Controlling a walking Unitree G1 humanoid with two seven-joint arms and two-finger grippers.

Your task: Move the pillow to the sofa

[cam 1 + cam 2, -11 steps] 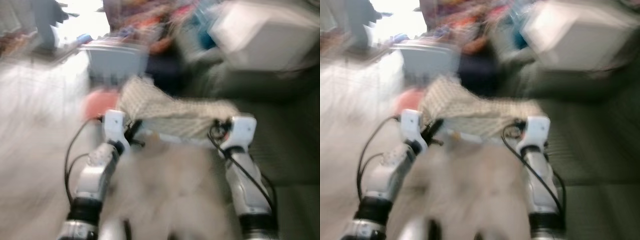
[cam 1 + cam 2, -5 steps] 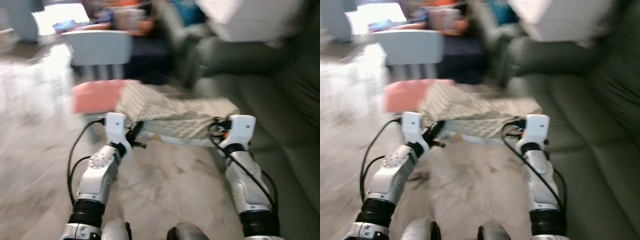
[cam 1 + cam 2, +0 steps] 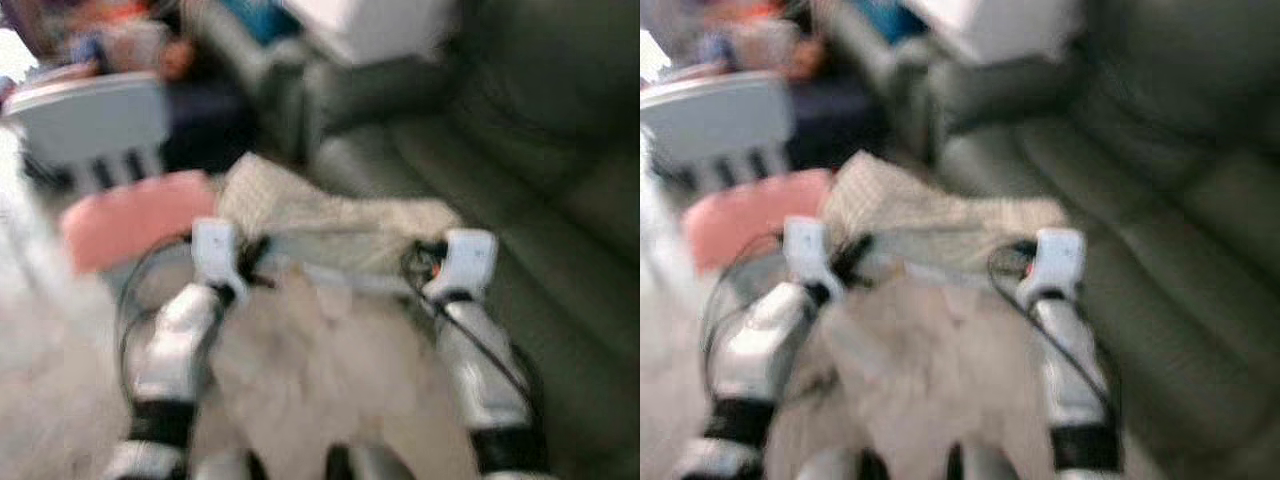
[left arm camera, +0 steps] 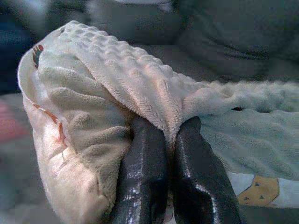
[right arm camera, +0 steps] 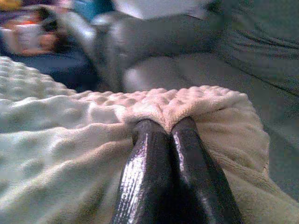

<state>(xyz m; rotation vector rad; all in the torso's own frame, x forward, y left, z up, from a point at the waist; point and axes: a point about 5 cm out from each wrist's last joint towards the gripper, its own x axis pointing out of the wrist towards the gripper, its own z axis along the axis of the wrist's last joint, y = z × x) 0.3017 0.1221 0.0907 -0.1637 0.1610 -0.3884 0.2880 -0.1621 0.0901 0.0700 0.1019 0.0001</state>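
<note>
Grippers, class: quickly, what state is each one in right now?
Left gripper: shut on the pillow.
Right gripper: shut on the pillow's other end, beside the sofa.

Swung round toward the sofa [image 3: 480,160] — way more of the dark green seat showing now. Pink cushion [image 3: 130,225] and white chair [image 3: 95,125] slid off left — camera turning, not them.

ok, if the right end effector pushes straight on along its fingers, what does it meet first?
Probably the sofa. The right end effector is clamped on the pillow, and past that pinched fold the wrist view runs to the dark green seat cushion and armrest. Depth is unclear, and the head views are blurred.
</note>
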